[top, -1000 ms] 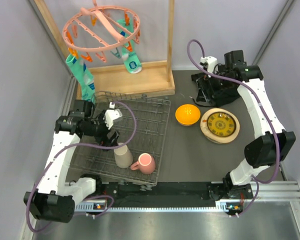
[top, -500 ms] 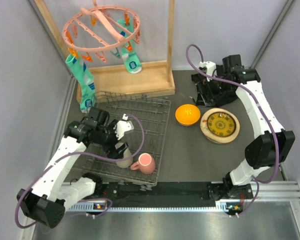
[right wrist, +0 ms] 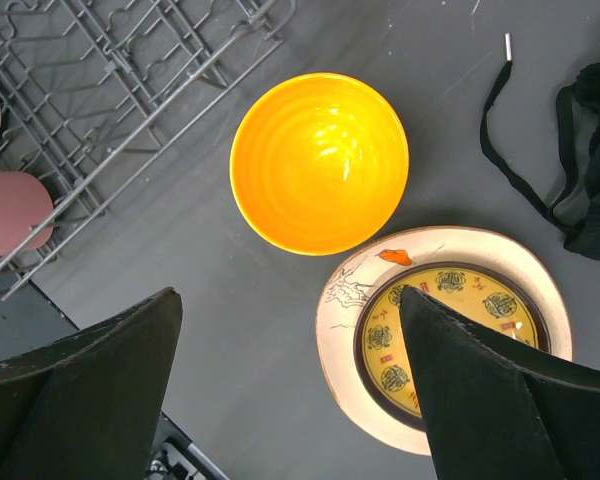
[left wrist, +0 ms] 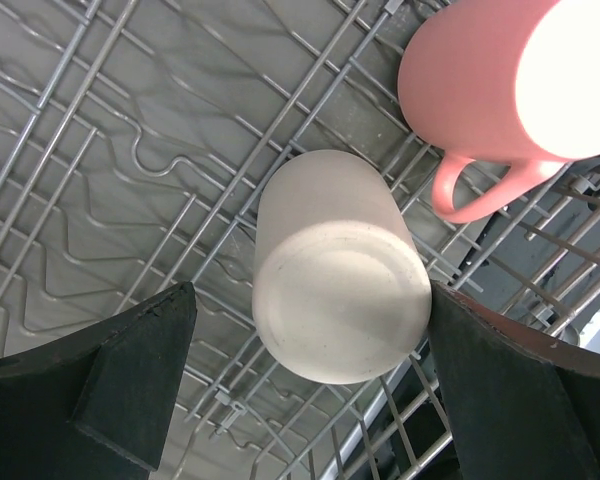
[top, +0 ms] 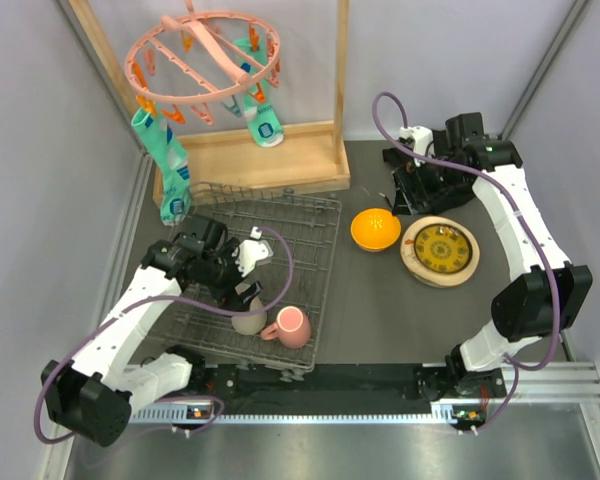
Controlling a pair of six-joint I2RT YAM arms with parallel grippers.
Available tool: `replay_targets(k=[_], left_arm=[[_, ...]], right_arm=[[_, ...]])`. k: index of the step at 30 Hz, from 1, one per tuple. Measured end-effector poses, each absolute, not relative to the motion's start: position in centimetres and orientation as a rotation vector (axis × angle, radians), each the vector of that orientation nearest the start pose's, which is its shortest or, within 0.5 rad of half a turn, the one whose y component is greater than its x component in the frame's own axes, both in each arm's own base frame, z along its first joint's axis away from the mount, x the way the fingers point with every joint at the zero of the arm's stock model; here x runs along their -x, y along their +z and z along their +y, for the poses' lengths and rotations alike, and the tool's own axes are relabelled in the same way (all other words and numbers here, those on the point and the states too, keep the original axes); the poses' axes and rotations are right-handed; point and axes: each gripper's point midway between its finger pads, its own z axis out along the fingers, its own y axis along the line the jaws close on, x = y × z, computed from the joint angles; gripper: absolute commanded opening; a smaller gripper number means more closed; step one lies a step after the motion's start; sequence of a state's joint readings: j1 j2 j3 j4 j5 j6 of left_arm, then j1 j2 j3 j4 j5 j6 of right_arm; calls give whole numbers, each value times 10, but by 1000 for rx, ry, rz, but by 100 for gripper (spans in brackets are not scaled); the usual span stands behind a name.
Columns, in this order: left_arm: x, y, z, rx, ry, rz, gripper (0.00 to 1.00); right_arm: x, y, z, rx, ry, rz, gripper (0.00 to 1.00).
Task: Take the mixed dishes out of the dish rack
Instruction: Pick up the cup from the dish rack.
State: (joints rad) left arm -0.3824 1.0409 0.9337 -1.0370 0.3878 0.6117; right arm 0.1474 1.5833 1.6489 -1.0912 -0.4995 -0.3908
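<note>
The dark wire dish rack (top: 290, 235) (left wrist: 130, 150) holds a beige cup (top: 248, 322) (left wrist: 335, 270), closed base up, and a pink mug (top: 291, 327) (left wrist: 500, 80) beside it. My left gripper (top: 242, 297) (left wrist: 310, 375) hangs open right over the cup, one finger on each side. The right finger (left wrist: 520, 390) is close to the cup's wall. My right gripper (top: 408, 188) (right wrist: 290, 385) is open and empty above the table. Under it are an orange bowl (top: 375, 229) (right wrist: 318, 160) and a cream plate (top: 416, 262) (right wrist: 342, 315) with a small yellow patterned plate (top: 440, 249) (right wrist: 395, 340) on it.
A wooden frame (top: 245, 160) with a pink peg hanger (top: 205, 55) and hanging socks (top: 170, 165) stands behind the rack. A black cloth with a strap (right wrist: 580, 170) lies at the back right. The rack's corner (right wrist: 110, 70) and the mug (right wrist: 10, 212) show in the right wrist view.
My left arm has swung forward and down from the rack's left side to straddle the beige cup. The right gripper has opened slightly wider and shifted little.
</note>
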Motion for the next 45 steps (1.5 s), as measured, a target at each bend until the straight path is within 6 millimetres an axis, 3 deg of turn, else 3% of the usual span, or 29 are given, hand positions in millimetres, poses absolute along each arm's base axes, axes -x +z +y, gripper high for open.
replay_targets(k=[5,13,26,37,45], left_arm=[[-178,135,-121,-1353,-458,2270,97],[-178,133,-126,-1360,-477,2262,71],[-178,141,-126,-1359,-473,2254,50],[-197,206,-136,-1259,-439,2109,41],[-215,288,-160,-1052,-519,1917,41]], right_arm=[[-338,229,121,834,548,2361,89],[-334,220,120,835,556,2385,89],[-332,217,120,835,559,2392,89],[-334,221,121,832,561,2374,89],[-347,267,132,792,566,2190,90]])
